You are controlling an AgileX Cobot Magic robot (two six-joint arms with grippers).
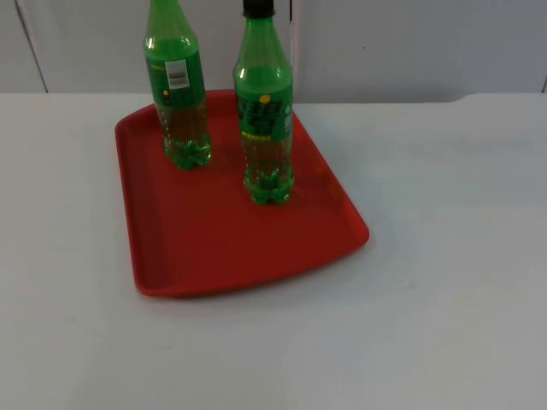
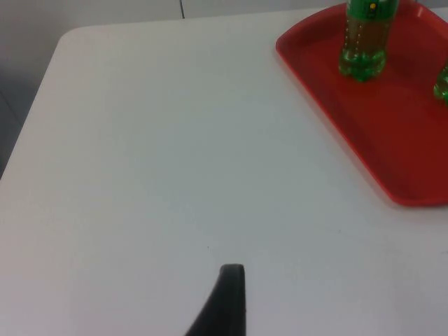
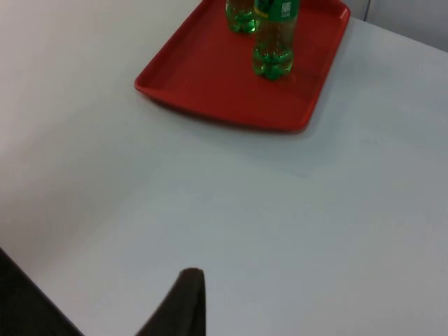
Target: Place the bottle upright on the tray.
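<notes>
A red tray [image 1: 222, 231] lies on the white table, left of centre. Two green bottles stand upright on its far half: one with a white barcode label [image 1: 181, 102] at the back left, one with a black cap [image 1: 265, 128] nearer the middle. Nothing touches either bottle. My left gripper [image 2: 231, 280] hovers over bare table well off the tray [image 2: 392, 140], where both bottles stand. My right gripper [image 3: 189, 287] also waits over bare table, far from the tray [image 3: 210, 70] and its two bottles [image 3: 274, 42].
The grey partition wall [image 1: 410, 43] closes the table's far side just behind the tray. White table top [image 1: 427, 299] spreads to the right of the tray and in front of it.
</notes>
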